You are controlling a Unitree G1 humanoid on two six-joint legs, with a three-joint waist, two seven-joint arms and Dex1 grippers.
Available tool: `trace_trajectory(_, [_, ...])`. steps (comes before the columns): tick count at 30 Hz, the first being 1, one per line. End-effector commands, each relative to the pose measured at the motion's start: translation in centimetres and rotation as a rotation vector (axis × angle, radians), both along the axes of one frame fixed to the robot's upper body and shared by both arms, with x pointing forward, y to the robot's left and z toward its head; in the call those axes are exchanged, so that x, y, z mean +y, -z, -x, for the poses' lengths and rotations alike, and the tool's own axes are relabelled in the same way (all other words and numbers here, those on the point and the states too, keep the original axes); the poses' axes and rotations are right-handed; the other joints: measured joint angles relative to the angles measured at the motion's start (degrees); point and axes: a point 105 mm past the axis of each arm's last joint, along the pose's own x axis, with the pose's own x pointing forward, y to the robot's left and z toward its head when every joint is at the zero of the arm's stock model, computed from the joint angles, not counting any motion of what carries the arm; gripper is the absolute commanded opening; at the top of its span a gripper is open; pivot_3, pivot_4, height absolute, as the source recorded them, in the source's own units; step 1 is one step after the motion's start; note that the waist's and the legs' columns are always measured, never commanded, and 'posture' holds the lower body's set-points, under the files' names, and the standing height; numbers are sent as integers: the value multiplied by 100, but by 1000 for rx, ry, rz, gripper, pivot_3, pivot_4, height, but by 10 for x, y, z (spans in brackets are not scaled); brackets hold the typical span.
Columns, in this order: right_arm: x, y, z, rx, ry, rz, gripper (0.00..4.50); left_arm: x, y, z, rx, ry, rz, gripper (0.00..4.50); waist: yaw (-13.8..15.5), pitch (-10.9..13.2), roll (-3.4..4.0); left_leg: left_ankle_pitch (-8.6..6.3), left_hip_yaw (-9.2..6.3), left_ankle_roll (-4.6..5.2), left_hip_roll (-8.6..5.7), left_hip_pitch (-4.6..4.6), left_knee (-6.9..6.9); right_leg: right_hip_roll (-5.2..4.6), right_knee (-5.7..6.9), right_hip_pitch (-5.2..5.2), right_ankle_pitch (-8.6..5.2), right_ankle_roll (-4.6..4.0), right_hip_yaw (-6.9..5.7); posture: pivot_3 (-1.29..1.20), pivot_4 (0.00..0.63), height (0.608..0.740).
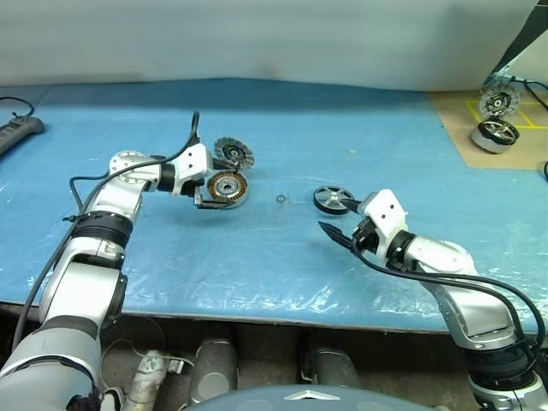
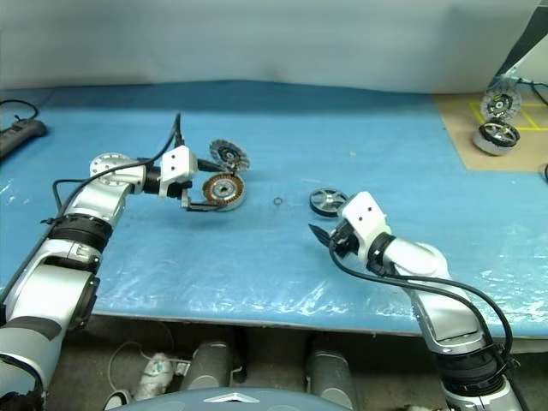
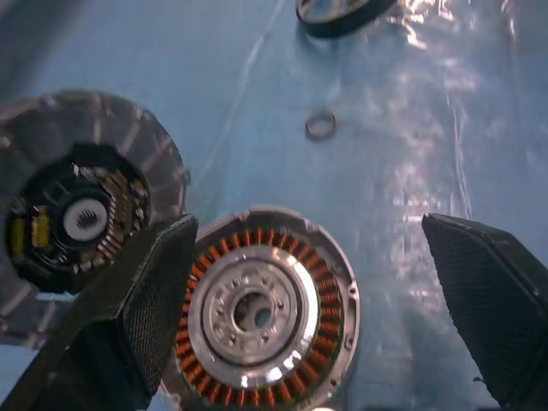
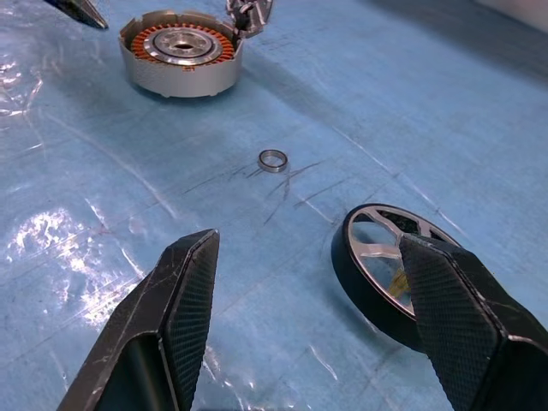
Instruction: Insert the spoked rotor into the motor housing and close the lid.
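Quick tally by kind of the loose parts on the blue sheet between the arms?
Motor housing: 1
Lid: 1
Spoked rotor: 1
Small metal ring: 1
Total: 4

The left end effector [image 1: 208, 199] hangs with fingers spread over the motor housing [image 1: 227, 186], blocking a drop from above. The lid [image 1: 234, 153] lies just beside the housing at 12 o'clock. At its 3 o'clock, open surface [image 1: 282, 248] holds a small ring [image 1: 281, 199]; beyond, the spoked rotor [image 1: 331, 199] sits by the gaping right end effector [image 1: 338, 231].
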Motion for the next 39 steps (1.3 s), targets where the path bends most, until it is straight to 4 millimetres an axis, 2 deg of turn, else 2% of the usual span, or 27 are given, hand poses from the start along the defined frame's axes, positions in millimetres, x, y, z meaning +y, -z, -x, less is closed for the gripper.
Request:
trace_trajectory(1, [4,-6,1,-47,-8,3,3557,1,-9,-5,-30,36,-70,4483,7,2,-4,1,0,-2,-1,-1,1,-1,0,0,0,0,0,0,150,740])
trace_trajectory(8, [1,-1,3,-48,41,-3,3557,-7,1,-18,-19,2,-164,4483,99,5,-8,9,0,-15,-1,-1,0,-1,-1,0,0,0,0,0,150,740])
trace_trajectory(11, [1,1,6,-49,56,-5,3557,-14,7,-16,16,30,-178,4483,102,6,-10,9,0,-14,-2,-2,2,-3,-1,1,0,0,0,0,150,740])
trace_trajectory(16, [-5,2,8,-48,89,-3,3557,-4,22,-24,20,-63,-273,4483,94,8,-13,9,-1,-13,1,-1,2,-2,2,0,0,-1,-3,0,150,740])
trace_trajectory(26, [-9,8,12,-36,117,13,3557,-9,45,-9,115,17,-296,4483,98,8,-13,6,-1,-10,-1,2,2,-3,1,4,1,-1,-2,0,150,740])
trace_trajectory(31, [-9,8,12,-35,118,16,3557,-4,53,-5,116,35,-332,4483,92,8,-13,-2,-1,4,0,11,0,-3,2,9,0,-1,-2,0,150,740])
trace_trajectory(34, [-9,9,12,-33,116,19,3557,2,55,-4,114,25,-352,3924,93,8,-13,-3,-1,4,0,15,0,-3,1,14,0,-1,-2,0,150,740])
trace_trajectory(37, [-9,9,12,-31,113,24,3557,7,57,-6,110,-4,-356,2962,94,7,-12,-3,-1,4,0,28,-1,-3,0,24,0,-1,-1,0,150,740])
trace_trajectory(39, [-10,9,10,-32,115,25,3557,8,59,-5,103,-1,-361,2542,94,5,-9,-4,-1,5,0,51,-3,-3,0,45,-1,-2,0,0,150,740])
